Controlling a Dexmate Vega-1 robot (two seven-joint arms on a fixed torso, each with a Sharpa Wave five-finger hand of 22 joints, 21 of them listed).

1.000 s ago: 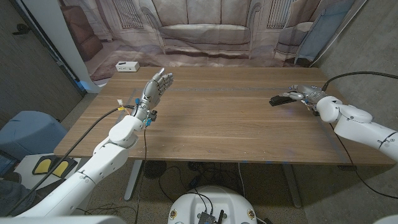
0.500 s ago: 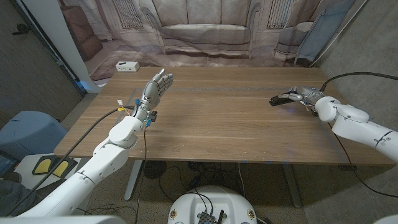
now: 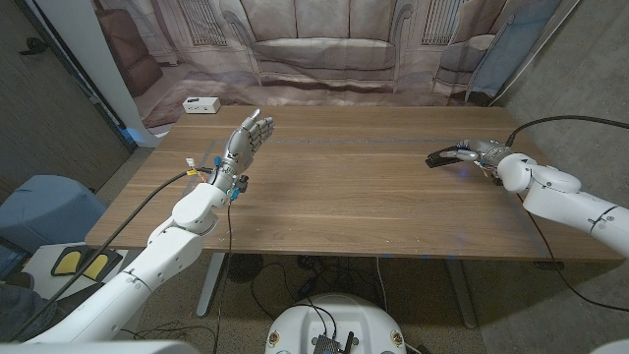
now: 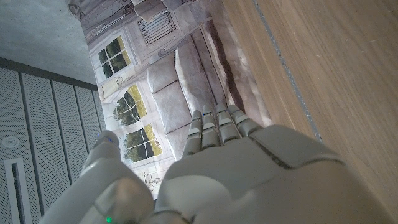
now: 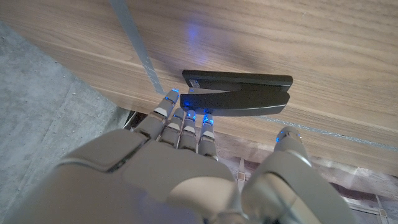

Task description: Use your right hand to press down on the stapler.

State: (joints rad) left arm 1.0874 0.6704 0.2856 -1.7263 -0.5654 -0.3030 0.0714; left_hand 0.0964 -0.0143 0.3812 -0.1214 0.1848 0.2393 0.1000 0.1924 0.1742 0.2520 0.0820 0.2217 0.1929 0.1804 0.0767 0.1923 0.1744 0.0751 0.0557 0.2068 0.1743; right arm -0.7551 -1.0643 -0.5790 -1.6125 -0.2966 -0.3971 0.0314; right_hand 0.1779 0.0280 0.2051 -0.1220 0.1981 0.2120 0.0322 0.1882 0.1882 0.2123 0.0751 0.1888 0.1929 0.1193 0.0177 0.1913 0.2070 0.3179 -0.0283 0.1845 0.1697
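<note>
1. The right hand (image 3: pixel 485 150) sits at the desk's far right side, fingers stretched toward the stapler (image 3: pixel 444 156); in the right wrist view the fingertips (image 5: pixel 189 117) lie at the front end of the stapler (image 5: pixel 239 93), and the thumb (image 5: pixel 289 138) stands apart beside it. The fingers are extended, not wrapped around anything; whether they touch the top arm cannot be told.
2. The black stapler lies on the wooden desk (image 3: pixel 354 187), just ahead of the right hand, its length pointing toward the desk's middle.
3. The left hand (image 3: pixel 246 139) is raised over the desk's left part, fingers straight and close together, holding nothing.
4. A white box (image 3: pixel 200 105) rests near the desk's far left corner.
</note>
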